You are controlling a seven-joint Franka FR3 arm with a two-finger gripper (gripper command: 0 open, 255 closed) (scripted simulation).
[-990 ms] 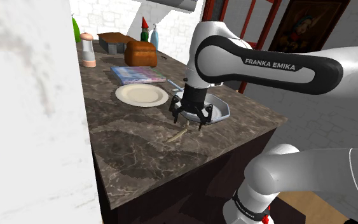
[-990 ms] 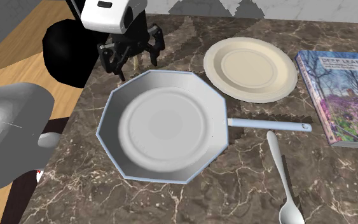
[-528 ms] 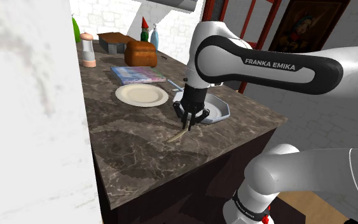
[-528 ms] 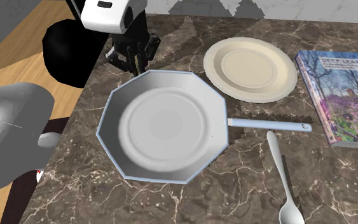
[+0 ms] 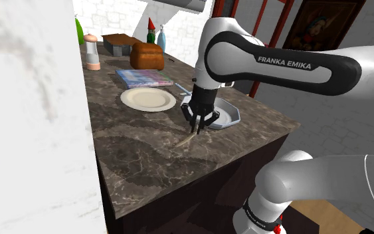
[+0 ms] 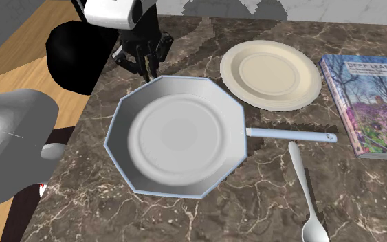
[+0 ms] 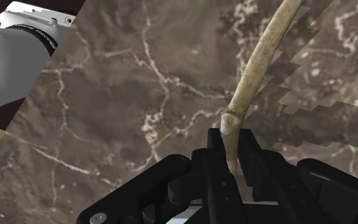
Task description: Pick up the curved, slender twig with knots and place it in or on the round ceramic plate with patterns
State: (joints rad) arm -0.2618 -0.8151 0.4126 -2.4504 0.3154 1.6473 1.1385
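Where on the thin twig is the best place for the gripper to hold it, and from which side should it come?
Grip the twig near its knotted end, coming down from above with the fingers closing across its width. It is slender and curved and stretches along the marble counter, so only its narrow sides offer a pinch, and the knot probably helps against slipping. The gripper clasps it there now.

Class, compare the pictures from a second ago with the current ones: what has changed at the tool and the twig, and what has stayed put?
The tool shut on the twig: a second ago its fingers stood open above it; now they clasp one end. The arm has shifted only slightly since. The plate, pan, book and spoon stayed where they were.
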